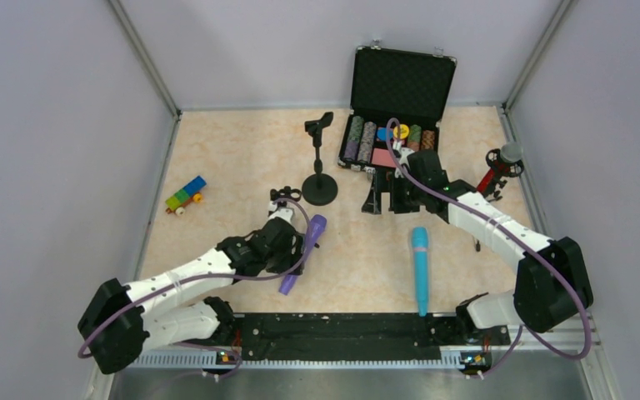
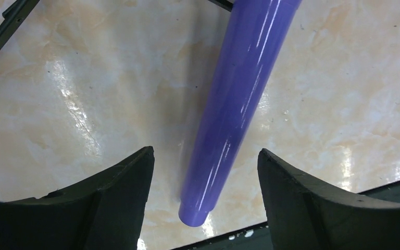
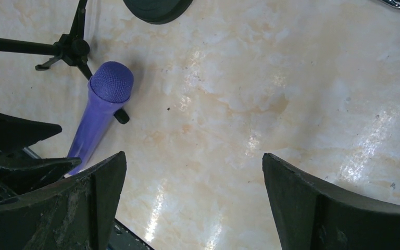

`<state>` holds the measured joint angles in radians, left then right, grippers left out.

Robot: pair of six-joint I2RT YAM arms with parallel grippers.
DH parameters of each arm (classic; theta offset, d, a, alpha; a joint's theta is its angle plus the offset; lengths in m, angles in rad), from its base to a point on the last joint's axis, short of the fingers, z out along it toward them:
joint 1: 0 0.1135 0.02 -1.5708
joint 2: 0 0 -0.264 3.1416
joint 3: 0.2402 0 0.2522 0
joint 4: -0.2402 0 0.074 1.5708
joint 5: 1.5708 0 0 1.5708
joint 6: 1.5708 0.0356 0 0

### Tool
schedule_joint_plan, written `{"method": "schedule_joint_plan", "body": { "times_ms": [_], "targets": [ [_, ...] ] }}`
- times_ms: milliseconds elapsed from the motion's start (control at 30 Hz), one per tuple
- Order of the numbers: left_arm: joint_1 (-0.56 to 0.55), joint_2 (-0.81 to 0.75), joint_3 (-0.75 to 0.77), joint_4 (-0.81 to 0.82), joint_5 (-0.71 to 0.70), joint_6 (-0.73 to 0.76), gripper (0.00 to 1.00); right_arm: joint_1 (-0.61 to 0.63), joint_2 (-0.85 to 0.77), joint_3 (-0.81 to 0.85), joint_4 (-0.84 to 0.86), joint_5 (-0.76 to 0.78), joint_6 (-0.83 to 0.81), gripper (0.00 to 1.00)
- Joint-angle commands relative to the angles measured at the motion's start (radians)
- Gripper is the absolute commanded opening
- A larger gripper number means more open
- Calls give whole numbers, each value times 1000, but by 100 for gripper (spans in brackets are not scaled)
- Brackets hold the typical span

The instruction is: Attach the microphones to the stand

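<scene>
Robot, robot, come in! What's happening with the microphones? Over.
Left tool open, straddling purple microphone, lying flat. Right tool open, empty. Small tripod close beside microphone's head.

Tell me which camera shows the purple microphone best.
The top external view: the purple microphone shows head and tail, its middle partly hidden by the left claw. The left wrist view shows only its handle, head out of frame; the right wrist view shows its head and upper handle, the rest hidden.

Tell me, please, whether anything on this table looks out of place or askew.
Nothing looks spilled or damaged, but two microphones lie flat: the purple microphone within the open left claw, the teal microphone to its right. The round-base stand has an empty clip.
</scene>
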<state>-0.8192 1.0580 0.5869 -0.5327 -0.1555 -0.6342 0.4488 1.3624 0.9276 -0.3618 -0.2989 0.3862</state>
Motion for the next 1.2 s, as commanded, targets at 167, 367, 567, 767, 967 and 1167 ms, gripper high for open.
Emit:
{"method": "schedule_joint_plan", "body": {
  "times_ms": [167,367,567,767,967,1167],
  "targets": [
    [-98,-18,-81,159,-170,-13,73,10,-16,6,26,15,-17,99],
    [-180,-11,-115,184,-265,-65,72,11,-8,11,24,18,-20,99],
    [-261,27,-109,181,-350,-96,70,10,-2,17,23,20,-25,99],
    [-321,118,-81,170,-373,-166,69,10,-4,17,19,28,-28,99],
    [-359,209,-33,125,-412,-222,54,11,1,27,17,29,-38,99],
    [-381,237,-9,124,-410,-219,14,11,-10,28,8,31,-40,99]
  ]
}}
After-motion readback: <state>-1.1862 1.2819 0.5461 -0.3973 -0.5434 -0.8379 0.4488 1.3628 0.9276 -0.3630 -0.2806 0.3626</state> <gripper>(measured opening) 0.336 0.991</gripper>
